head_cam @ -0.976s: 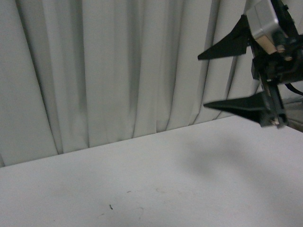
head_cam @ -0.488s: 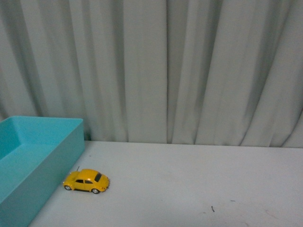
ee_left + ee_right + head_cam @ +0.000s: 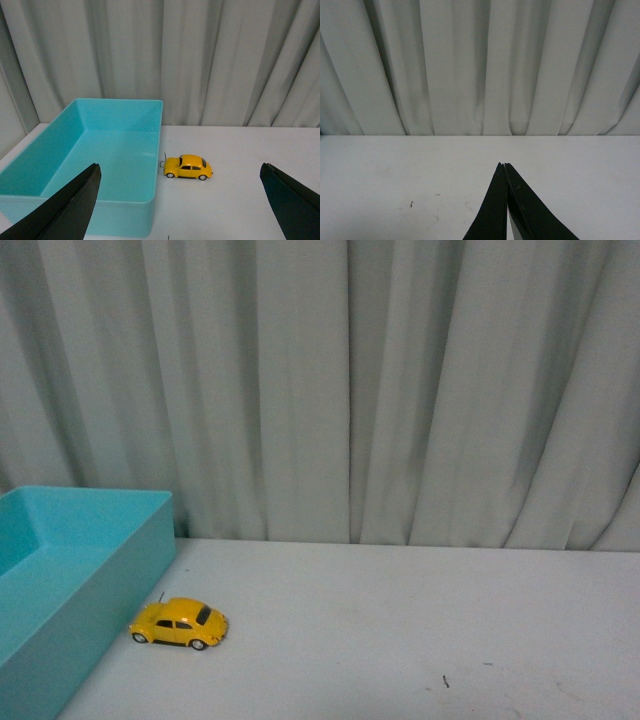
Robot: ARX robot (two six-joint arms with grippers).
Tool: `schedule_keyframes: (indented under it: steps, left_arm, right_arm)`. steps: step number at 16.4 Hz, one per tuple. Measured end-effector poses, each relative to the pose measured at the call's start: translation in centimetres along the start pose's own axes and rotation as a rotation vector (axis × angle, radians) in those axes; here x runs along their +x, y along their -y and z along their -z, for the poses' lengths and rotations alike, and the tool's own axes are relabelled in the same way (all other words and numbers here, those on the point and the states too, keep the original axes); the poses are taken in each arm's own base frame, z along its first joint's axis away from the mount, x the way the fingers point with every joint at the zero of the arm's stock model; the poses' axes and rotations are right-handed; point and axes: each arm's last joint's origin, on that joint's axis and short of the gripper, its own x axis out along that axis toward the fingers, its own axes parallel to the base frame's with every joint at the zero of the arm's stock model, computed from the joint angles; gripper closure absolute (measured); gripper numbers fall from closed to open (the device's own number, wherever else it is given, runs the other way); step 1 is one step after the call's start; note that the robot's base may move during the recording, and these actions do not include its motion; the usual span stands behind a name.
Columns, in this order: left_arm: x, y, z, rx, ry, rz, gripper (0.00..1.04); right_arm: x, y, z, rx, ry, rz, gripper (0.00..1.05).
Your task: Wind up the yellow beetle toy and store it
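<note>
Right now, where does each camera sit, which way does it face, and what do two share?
Front: on the body, facing the grey curtain; no arm shows.
Left wrist: left arm, past the open left hand towards the white table.
Right wrist: right arm, past the shut right hand towards the curtain.
Shared: front and left wrist show the yellow beetle toy car beside the turquoise open box.

the yellow beetle toy (image 3: 179,623) was bright yellow, with dark windows and black wheels on silver hubs; the bin (image 3: 110,580) was plain turquoise; the table (image 3: 400,640) was off-white with a few dark specks; the curtain (image 3: 400,390) was pale grey, streaked with vertical fold shadows; the left gripper (image 3: 180,164) and right gripper (image 3: 503,166) were black
</note>
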Motion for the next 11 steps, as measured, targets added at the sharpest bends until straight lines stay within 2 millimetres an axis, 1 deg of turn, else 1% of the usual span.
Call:
schedule_keyframes:
  steps: [2, 7, 8, 10, 11]
  left_arm:
    - [0.0, 0.0, 0.0, 0.000, 0.000, 0.000, 0.07]
    - [0.0, 0.0, 0.0, 0.000, 0.000, 0.000, 0.07]
    - [0.0, 0.0, 0.0, 0.000, 0.000, 0.000, 0.07]
    - [0.0, 0.0, 0.0, 0.000, 0.000, 0.000, 0.07]
    - [0.0, 0.0, 0.0, 0.000, 0.000, 0.000, 0.07]
  right_arm:
    - [-0.3, 0.0, 0.6, 0.001, -0.007, 0.000, 1.03]
    - [-1.0, 0.0, 1.4, 0.002, 0.008, 0.000, 1.03]
    - [-1.1, 0.0, 2.0, 0.003, 0.004, -0.001, 1.03]
    - [-1.3, 0.0, 2.0, 0.003, 0.004, 0.000, 1.03]
    - [-2.0, 0.0, 2.6, 0.003, -0.041, -0.002, 1.03]
